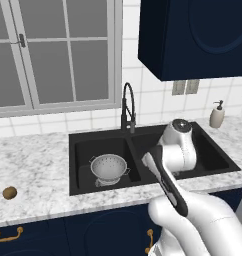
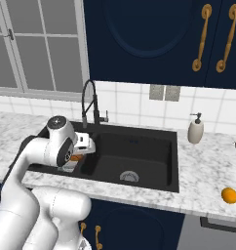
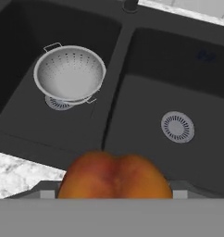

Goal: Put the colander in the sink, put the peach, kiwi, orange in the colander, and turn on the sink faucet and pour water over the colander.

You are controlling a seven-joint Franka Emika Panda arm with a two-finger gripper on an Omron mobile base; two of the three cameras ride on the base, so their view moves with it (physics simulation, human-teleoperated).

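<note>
The colander (image 3: 70, 74) sat empty in one basin of the black sink (image 3: 146, 51), over that basin's drain, at the upper left of the hand view and left of centre in the left base view. The peach (image 3: 115, 176) filled the bottom centre of the hand view, right at the gripper (image 2: 77, 157); judging by that and the orange patch at the hand in the right base view, the fingers were clamped on the peach. The kiwi (image 1: 10, 192) lay on the marbled counter (image 1: 38, 165) at the lower left of the left base view, the orange (image 2: 229, 195) on the counter at the lower right of the right base view. The faucet (image 1: 128, 107) ran no water.

The step in hand seemed to be carrying the peach to the colander. Next, the hand probably needed to swing across until the peach hung over the bowl, lower, then let go.
</note>
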